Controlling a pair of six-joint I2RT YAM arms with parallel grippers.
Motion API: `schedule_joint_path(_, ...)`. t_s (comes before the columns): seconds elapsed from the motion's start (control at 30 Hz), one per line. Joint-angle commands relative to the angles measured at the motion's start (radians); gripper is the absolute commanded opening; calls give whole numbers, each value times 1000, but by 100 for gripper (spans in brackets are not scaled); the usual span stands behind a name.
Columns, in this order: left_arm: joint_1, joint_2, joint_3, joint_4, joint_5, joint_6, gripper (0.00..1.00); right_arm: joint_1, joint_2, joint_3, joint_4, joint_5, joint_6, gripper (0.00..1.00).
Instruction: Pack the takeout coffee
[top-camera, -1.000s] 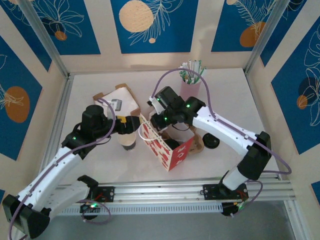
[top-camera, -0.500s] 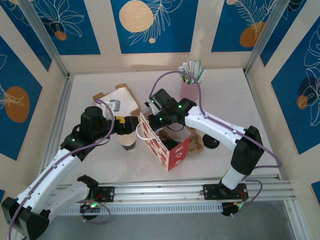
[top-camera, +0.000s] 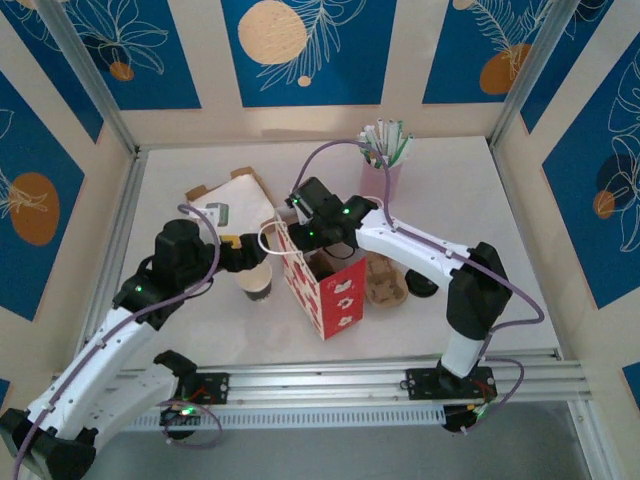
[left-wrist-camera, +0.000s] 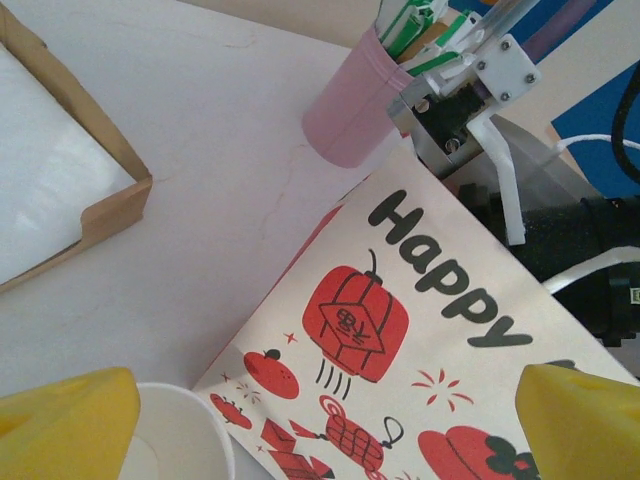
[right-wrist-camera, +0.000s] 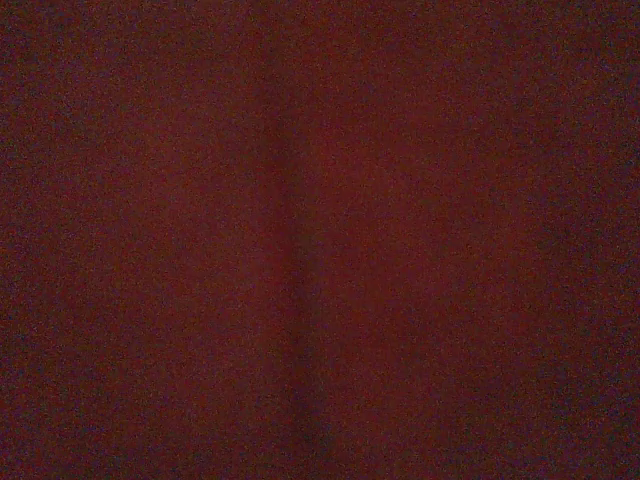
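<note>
The takeout coffee cup (top-camera: 257, 284), white with a brown sleeve and no lid on, stands left of the red and white paper bag (top-camera: 325, 290). Its white rim (left-wrist-camera: 190, 430) shows by my left finger. My left gripper (top-camera: 246, 256) hangs open just above and behind the cup, facing the bag's "Happy" side (left-wrist-camera: 420, 330), its yellow fingertips (left-wrist-camera: 65, 425) wide apart with nothing between them. My right gripper (top-camera: 302, 233) is shut at the bag's top back corner, and the white bag handle (left-wrist-camera: 505, 190) runs out of it. The right wrist view is dark red.
A cardboard cup carrier (top-camera: 385, 282) and a black lid (top-camera: 421, 285) lie right of the bag. A pink cup of straws (top-camera: 381, 172) stands at the back, also seen as the pink cup (left-wrist-camera: 350, 110). An open cardboard box (top-camera: 235, 200) with white napkins sits back left.
My right gripper has moved left and back with the bag's top, and the bag has swung round and stands more upright. My left gripper has drawn back a little to the left.
</note>
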Motion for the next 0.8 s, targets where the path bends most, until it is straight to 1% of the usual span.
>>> schedule_joint_path(0.0,-9,-16,-15,-14,-23,16,96,6,19,-15,-44,-3,35,0)
schedule_joint_path(0.07,-9,-15,-18,-8,-20,14,96,7,11,-25,-54,-7,37,4)
schedule_joint_path(0.3,-9,0,-20,18,-1,4,96,9,-51,-15,-101,-7,31,27)
schedule_joint_path(0.4,-9,3,-18,22,3,0,96,9,-73,2,-123,-13,26,33)
schedule_joint_path(0.6,-9,2,-16,20,8,-7,95,9,-118,30,-161,-21,21,40)
schedule_joint_path(0.77,-9,-3,-16,15,6,-14,95,9,-158,46,-183,-24,17,49)
